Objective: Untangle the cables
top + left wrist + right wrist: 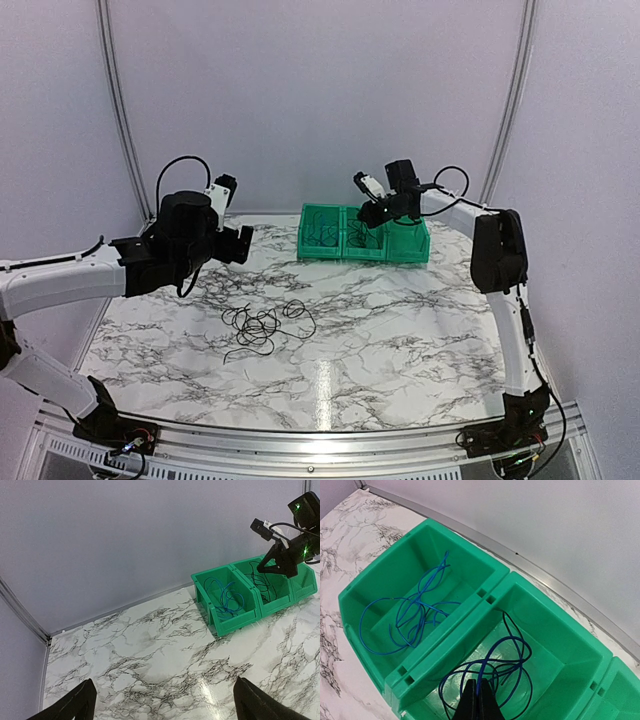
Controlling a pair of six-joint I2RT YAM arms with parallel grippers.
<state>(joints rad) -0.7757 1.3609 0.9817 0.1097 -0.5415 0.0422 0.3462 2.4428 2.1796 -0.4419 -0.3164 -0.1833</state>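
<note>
A loose tangle of thin black cables [262, 325] lies on the marble table [400, 330], left of centre. My right gripper [478, 682] hangs over the middle green bin [555, 630], shut on a dark-blue cable [485, 664] whose loops rest in that bin with black ones. In the top view the right gripper [375, 212] is above the row of bins [365, 235]. Light-blue cables [415, 610] lie in the left bin [375, 587]. My left gripper [243, 244] hovers up-left of the tangle; in its own view the left gripper [167, 707] stands wide open over bare marble.
A third green bin [617, 695] adjoins the middle one on the right. Grey walls and a metal rail [125, 607] close the table's back edge. The right arm [498, 250] reaches in from the right side.
</note>
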